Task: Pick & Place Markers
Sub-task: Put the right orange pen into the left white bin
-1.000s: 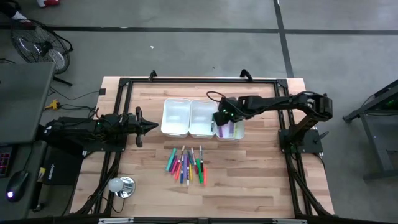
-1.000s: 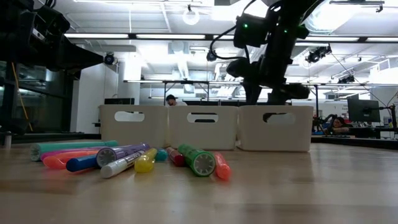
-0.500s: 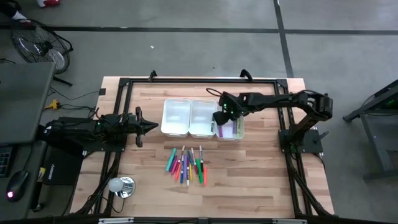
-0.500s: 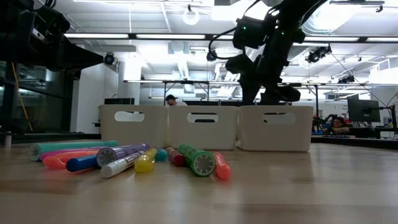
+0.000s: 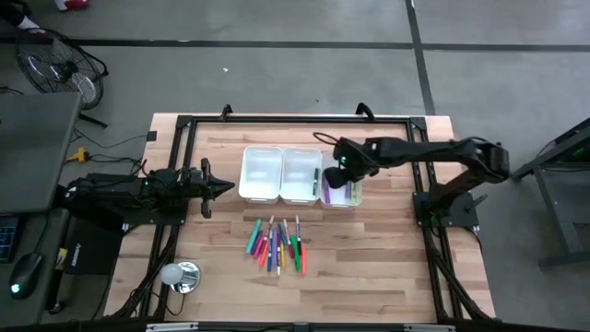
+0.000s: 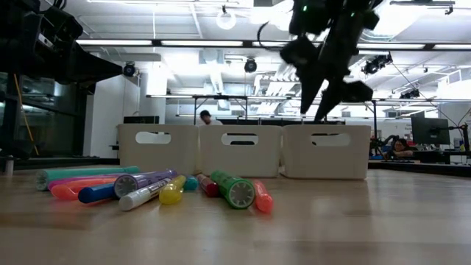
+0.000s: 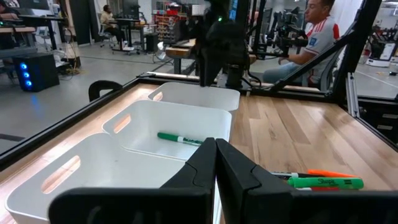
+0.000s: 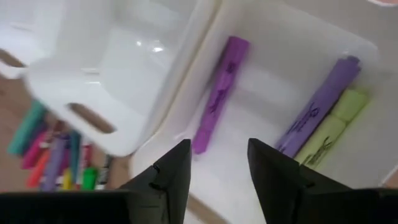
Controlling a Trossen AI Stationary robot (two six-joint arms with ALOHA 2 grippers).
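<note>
Right end effector point(image 5: 334, 175), released and empty, is hovering over the right bin point(image 5: 349, 199) holding purple markers point(image 8: 219, 101); most markers point(image 5: 277, 242) are waiting on the bench point(image 5: 387, 258).

In the low view the bins' point(image 6: 243, 151) contents are hidden by their walls and several markers point(image 6: 154, 188) are covered by nearer ones, while in the right wrist view the loose markers point(image 8: 53, 158) are blurred and the bin point(image 8: 385, 93) is cut off at the edge.
</note>
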